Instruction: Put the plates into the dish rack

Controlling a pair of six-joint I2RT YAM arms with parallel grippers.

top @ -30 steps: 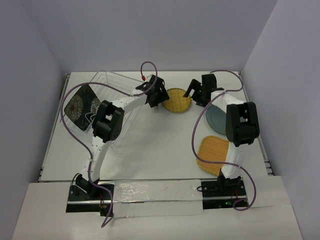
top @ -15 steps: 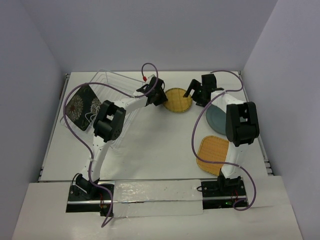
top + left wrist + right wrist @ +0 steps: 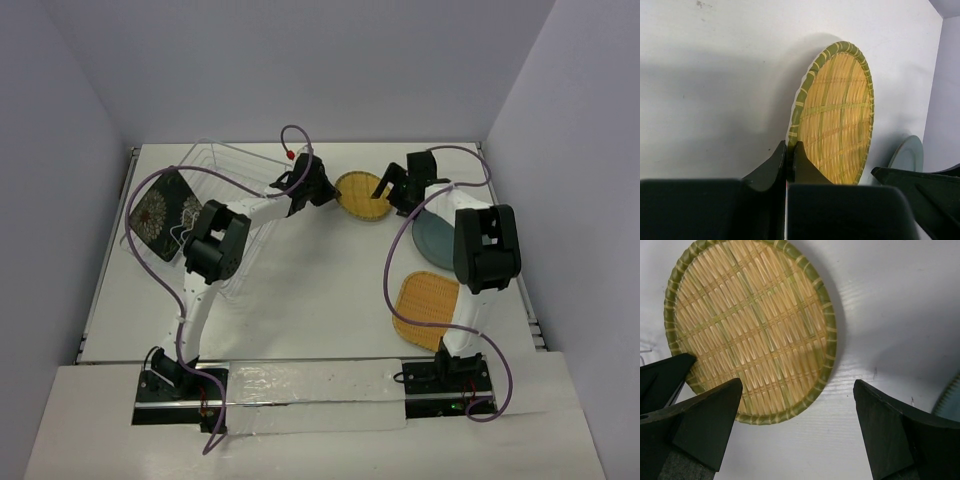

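White table [image 3: 300, 295]: left gripper [image 3: 790, 150] just pinched yellow woven plate [image 3: 837, 115] at rim, beside dish rack [image 3: 215, 160] — lift-ready; right gripper [image 3: 797, 387] fingers spread wide.

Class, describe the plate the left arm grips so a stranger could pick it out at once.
Find the wire dish rack at the far left of the table. Just right of it is a plate whose rim sits in the jaws of the left arm. It alone is both round and woven, yellow with a green rim.
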